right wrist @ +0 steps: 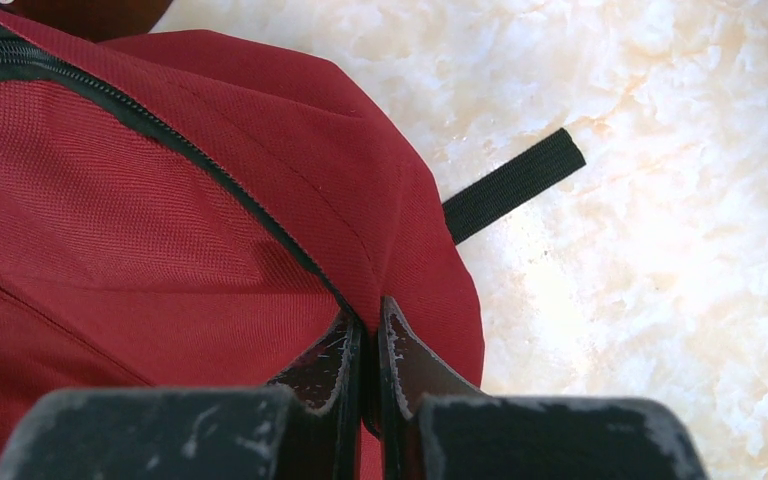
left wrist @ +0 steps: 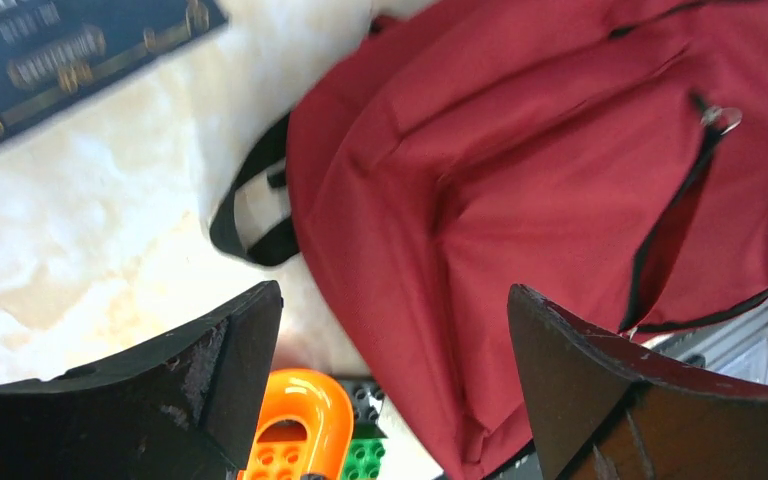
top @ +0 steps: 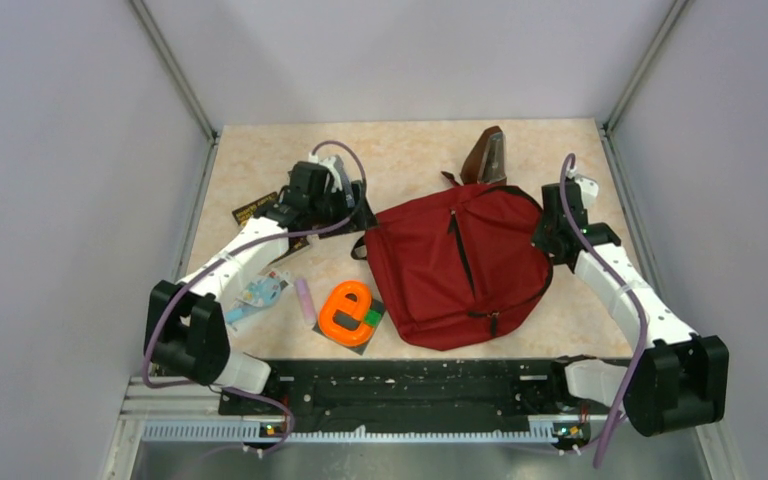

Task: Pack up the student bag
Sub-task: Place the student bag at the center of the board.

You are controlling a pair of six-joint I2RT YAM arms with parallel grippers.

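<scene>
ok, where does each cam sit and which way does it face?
Top external: fixed above and behind the bases, looking down on the table; left arm and right arm show.
Left wrist: on the left arm, looks past open left fingers at the student bag and orange toy.
Right wrist: looks down the right fingers, pinched on the bag by its zipper.
Shared: all three see the bag.

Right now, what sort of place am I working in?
Probably a lab robot test cell: a marble-patterned tabletop boxed in by plain pale walls, a black mounting rail along the near edge, and staged props such as the red backpack and an orange letter-e toy.
</scene>
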